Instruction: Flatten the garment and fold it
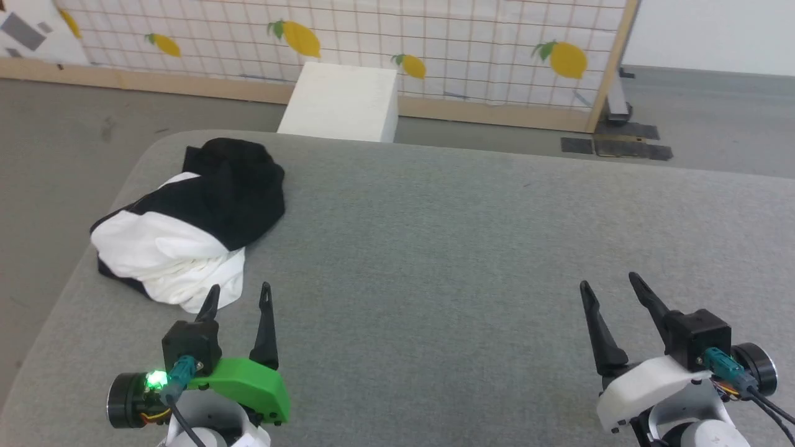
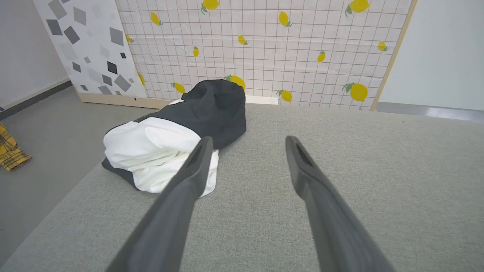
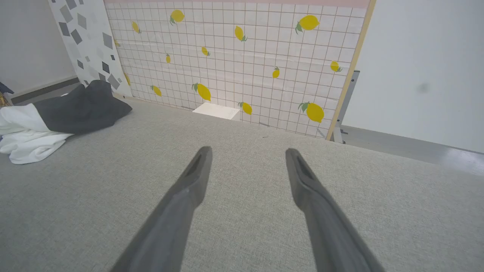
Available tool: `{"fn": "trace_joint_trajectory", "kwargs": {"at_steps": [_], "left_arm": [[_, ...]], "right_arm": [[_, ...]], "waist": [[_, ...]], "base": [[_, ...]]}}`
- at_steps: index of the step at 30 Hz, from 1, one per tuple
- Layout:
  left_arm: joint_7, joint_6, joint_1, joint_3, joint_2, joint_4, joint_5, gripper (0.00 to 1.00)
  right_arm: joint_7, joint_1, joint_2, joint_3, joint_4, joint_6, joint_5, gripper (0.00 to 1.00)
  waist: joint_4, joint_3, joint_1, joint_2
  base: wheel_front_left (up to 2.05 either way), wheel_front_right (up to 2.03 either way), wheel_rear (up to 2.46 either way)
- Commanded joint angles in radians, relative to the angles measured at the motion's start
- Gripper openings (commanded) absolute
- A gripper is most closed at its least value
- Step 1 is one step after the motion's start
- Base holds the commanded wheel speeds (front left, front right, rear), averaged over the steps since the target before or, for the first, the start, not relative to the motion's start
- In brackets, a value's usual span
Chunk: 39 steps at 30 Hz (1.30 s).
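1. A crumpled garment (image 1: 186,230), white body bunched beneath black cloth, lies in a heap at the left side of the grey fabric-covered table (image 1: 447,248), near its far left corner.
2. The left gripper (image 1: 240,287) hovers well above the table just in front of the heap, its two dark fingers spread apart and holding nothing. From the head view, one fingertip lines up with the white edge of the cloth; whether it touches cannot be told.
3. The right gripper (image 1: 608,279) hovers over bare table well apart from the garment, its fingers likewise spread wide and empty.
4. In the right wrist view, the garment (image 3: 56,113) shows far off to the left of the parted fingers.
5. Beyond the table, a white box (image 1: 341,102) stands on the floor against a lemon-print grid screen (image 1: 472,43).
6. A yellow plaid cloth (image 2: 9,151) lies on the floor at the left of the left wrist view.
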Motion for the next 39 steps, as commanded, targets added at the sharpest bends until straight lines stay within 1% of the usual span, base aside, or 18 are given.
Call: {"fn": "trace_joint_trajectory", "kwargs": {"at_steps": [1, 23, 39], "left_arm": [[-0.010, 0.007, -0.013, -0.002, 0.006, 0.003, -0.013, 1.00], [-0.055, 0.044, 0.002, -0.014, 0.017, 0.007, -0.055, 1.00], [-0.088, 0.075, 0.023, -0.017, 0.030, 0.006, -0.084, 1.00]], "right_arm": [[-0.012, -0.018, 0.001, 0.004, 0.004, 0.000, 0.009, 1.00], [-0.035, -0.039, 0.001, 0.026, 0.018, -0.001, 0.020, 1.00], [-0.056, -0.053, 0.002, 0.044, 0.034, -0.001, 0.033, 1.00]], "waist": [[0.021, 0.000, 0.0000, 0.0017], [0.189, 0.007, 0.0000, 0.0029], [0.276, 0.003, 0.0000, 0.0038]], "base": [[0.00, 0.00, 0.00], [0.00, 0.00, 0.00], [-0.04, -0.04, -0.04]]}}
